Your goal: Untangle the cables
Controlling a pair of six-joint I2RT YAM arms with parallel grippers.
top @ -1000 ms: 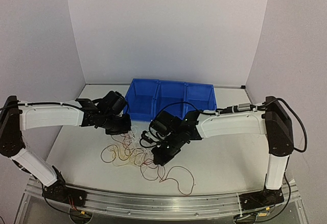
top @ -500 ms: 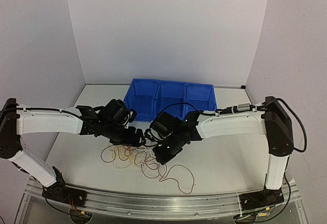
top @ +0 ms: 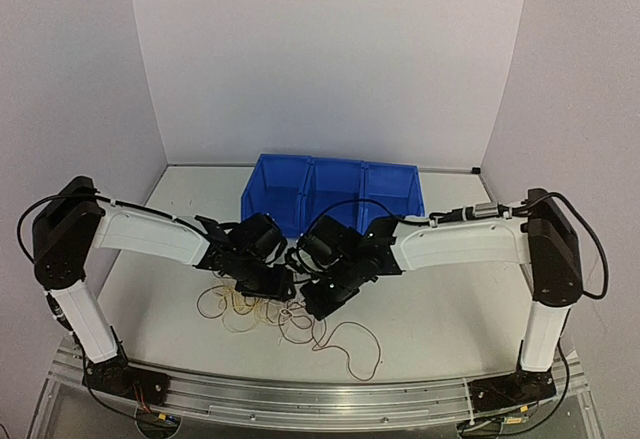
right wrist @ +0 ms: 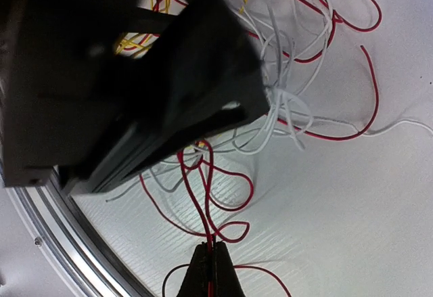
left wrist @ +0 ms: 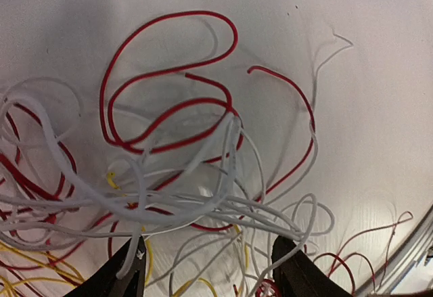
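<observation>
**Top view:** you look down from above and behind the arm bases [top: 125, 377] at the lower edge, facing the rear wall [top: 330, 59] across the desk [top: 440, 309].

**Wrist views:** you look closely down past each arm's jaws, at the lower edge.

**Shared by all three:** the cables [left wrist: 172, 206], centre of the top frame.

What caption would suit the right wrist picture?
Shut right gripper pinching a red cable pulled from the cable tangle.

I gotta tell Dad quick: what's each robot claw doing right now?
Left gripper: open, over the cables.
Right gripper: shut on a red cable.
</observation>
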